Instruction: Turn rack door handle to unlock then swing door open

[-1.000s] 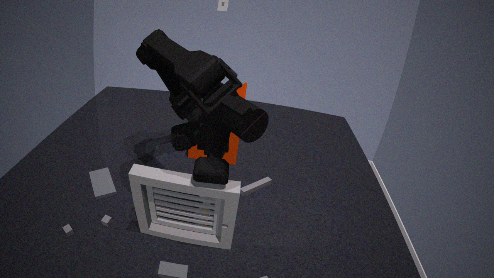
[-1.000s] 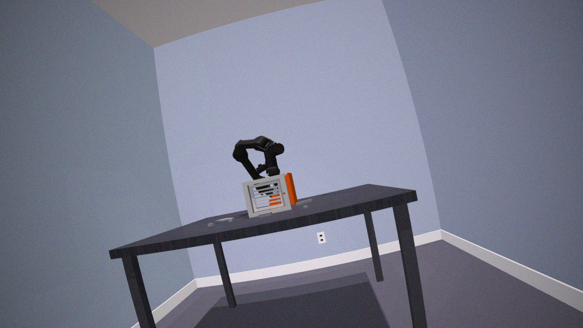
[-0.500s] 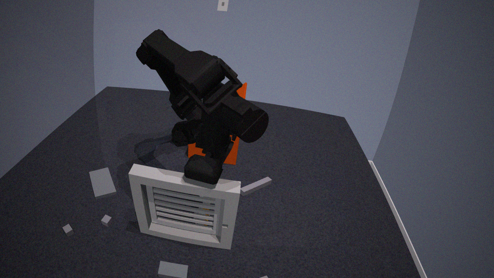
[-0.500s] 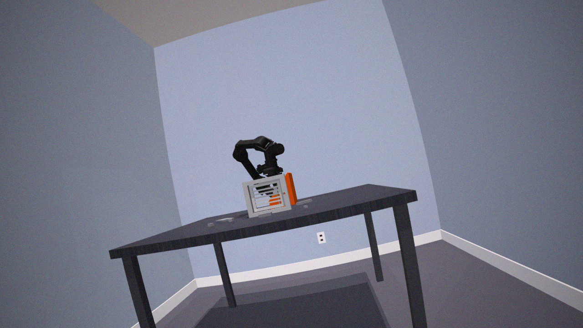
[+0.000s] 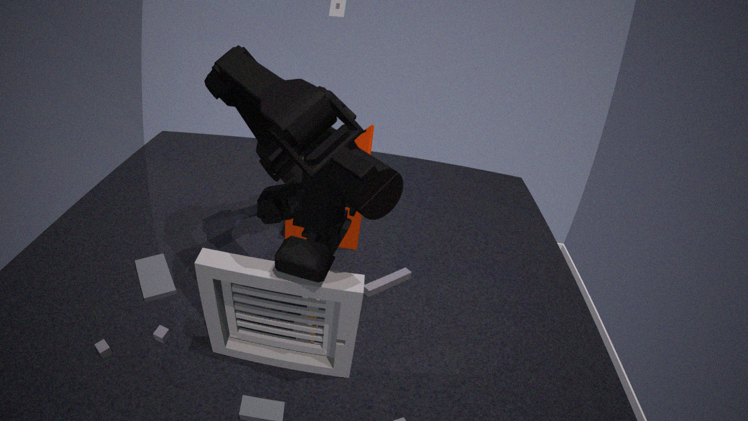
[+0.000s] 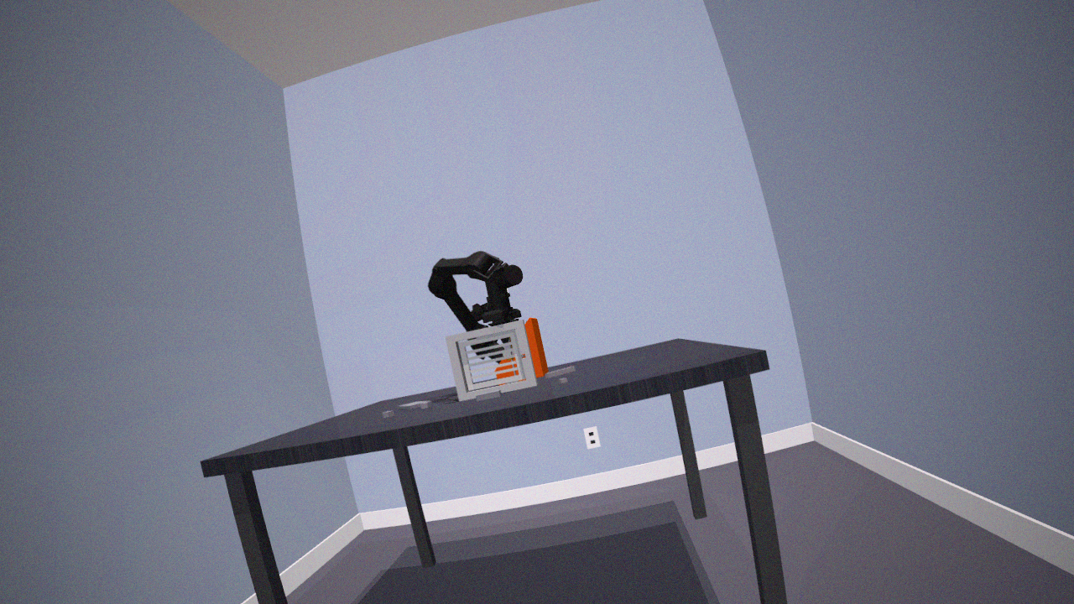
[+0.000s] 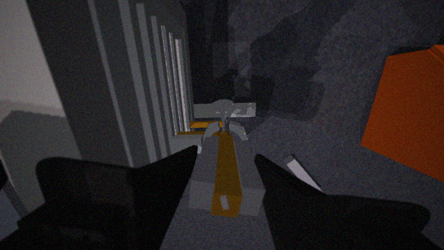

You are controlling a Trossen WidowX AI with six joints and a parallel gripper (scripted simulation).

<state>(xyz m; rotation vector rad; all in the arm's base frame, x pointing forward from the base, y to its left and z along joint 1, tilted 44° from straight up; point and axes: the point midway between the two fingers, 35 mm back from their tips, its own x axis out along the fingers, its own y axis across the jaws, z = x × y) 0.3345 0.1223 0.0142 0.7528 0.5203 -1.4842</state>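
Note:
The white frame [image 5: 349,319] [image 6: 454,367] stands on the dark table. Its slatted door [image 5: 328,319] [image 7: 135,69] sits shut in the frame. The upright handle [image 7: 227,173], grey with an orange-yellow stripe, is on the door's far side from the top view. The wrist view looks down along it. My gripper [image 7: 226,154] points down with one dark finger on each side of the handle. The fingers stand part open, and no firm grip shows. In the top and exterior views the fingertips are hidden behind the frame, with the gripper body just behind its top bar.
An orange block [image 5: 350,238] [image 6: 537,349] [image 7: 402,111] stands behind the gripper. A pale bar [image 5: 388,281] lies right of the frame. A flat slab [image 5: 155,276] and two small cubes [image 5: 160,333] [image 5: 103,347] lie left. Another slab [image 5: 262,408] lies in front.

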